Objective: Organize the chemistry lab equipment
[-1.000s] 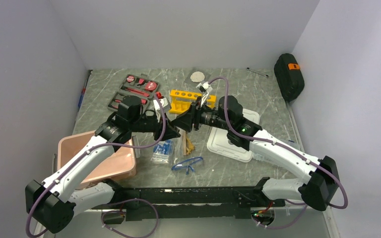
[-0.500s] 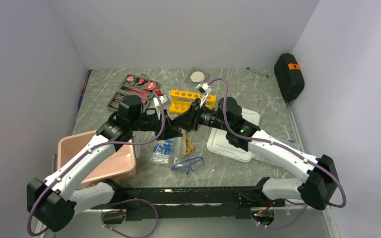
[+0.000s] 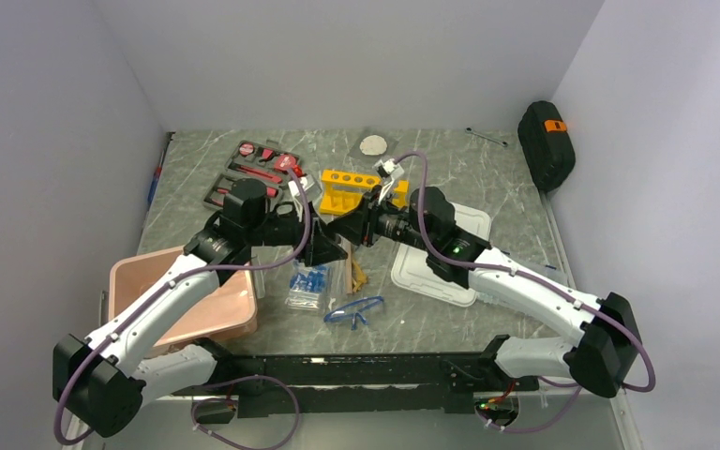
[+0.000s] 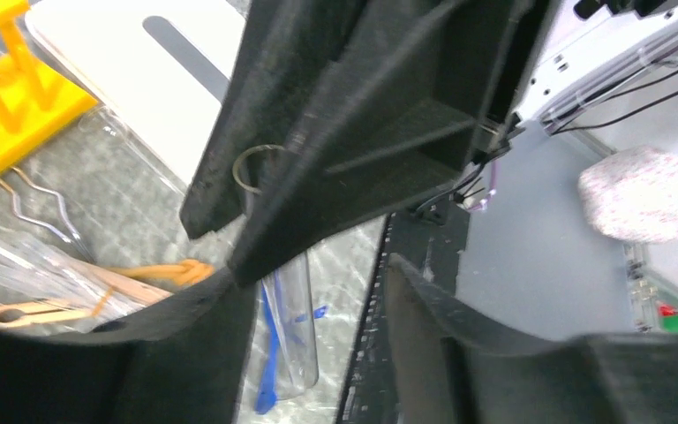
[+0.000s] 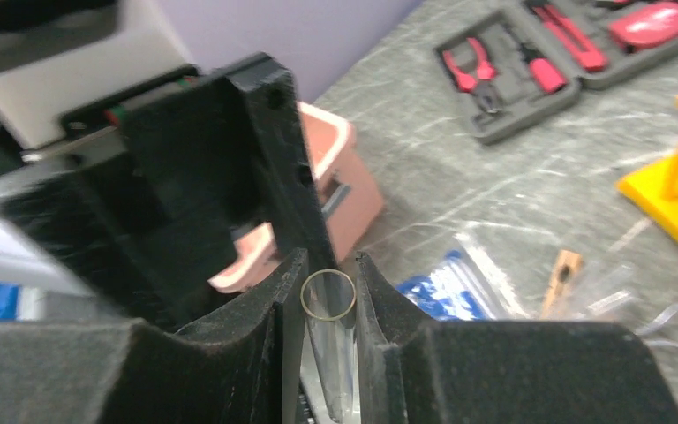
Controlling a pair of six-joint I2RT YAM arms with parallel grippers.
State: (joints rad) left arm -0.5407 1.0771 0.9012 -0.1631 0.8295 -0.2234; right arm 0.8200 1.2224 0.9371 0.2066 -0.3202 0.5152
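Observation:
My right gripper is shut on a clear glass test tube, whose round rim faces the right wrist camera. My left gripper is open and tip to tip with it; the tube hangs between its spread fingers. The yellow six-hole rack stands just behind both grippers. Under them lie the bag of blue-capped tubes, the tan wooden clamps and the blue-framed safety glasses.
A pink bin sits at the near left under my left arm. A white lid lies under my right arm. The red-and-black tool kit is at the back left, a black case at the back right.
My right gripper has closed on the tube. My left gripper stays tip to tip with it, barely shifted.

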